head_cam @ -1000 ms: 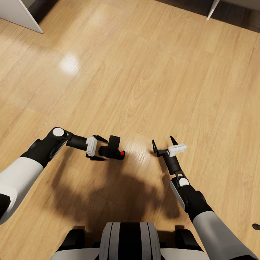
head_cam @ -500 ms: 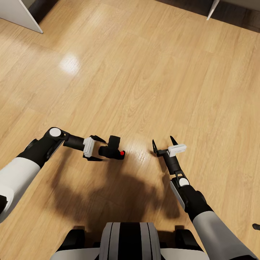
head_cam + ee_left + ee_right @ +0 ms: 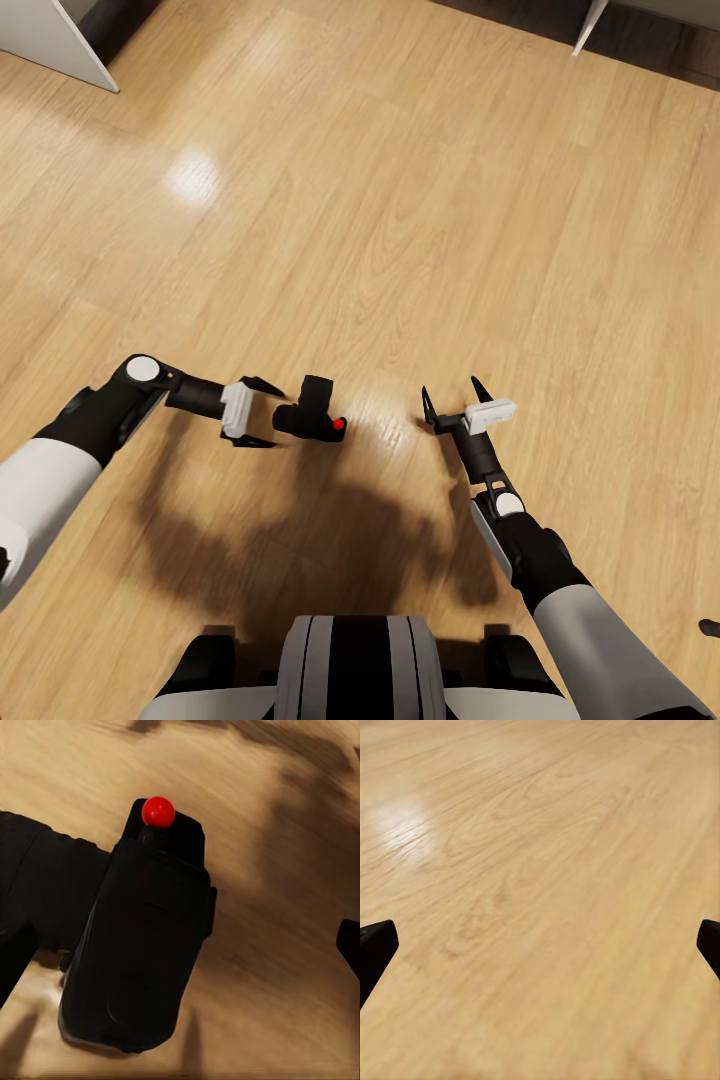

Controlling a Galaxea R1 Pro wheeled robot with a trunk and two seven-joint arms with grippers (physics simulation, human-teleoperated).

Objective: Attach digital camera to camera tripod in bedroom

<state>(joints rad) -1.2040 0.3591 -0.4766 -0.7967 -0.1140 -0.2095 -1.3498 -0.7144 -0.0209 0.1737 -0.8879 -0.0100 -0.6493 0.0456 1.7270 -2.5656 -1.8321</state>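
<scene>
The digital camera (image 3: 312, 410) lies on the light wood plank floor (image 3: 400, 200), a small black body with its red button (image 3: 339, 424) pointing toward my right side. My left gripper (image 3: 272, 415) is open just to the left of it, fingertips level with the camera's near end and not clamping it. In the left wrist view the camera (image 3: 142, 937) looms close, red button (image 3: 158, 811) on its far end, with one fingertip (image 3: 349, 943) well apart from it. My right gripper (image 3: 452, 390) hangs open over bare floor, with nothing between its fingers (image 3: 375, 949). The camera tripod is out of view.
A white furniture corner (image 3: 50, 40) stands at the far left and a white leg (image 3: 590, 25) at the far right, with dark shadow behind it. My own base (image 3: 355, 665) and its shadow lie just below the grippers. Open floor stretches ahead.
My left gripper has drawn back to the left, away from the camera, which stays in place on the floor. The right arm has not moved.
</scene>
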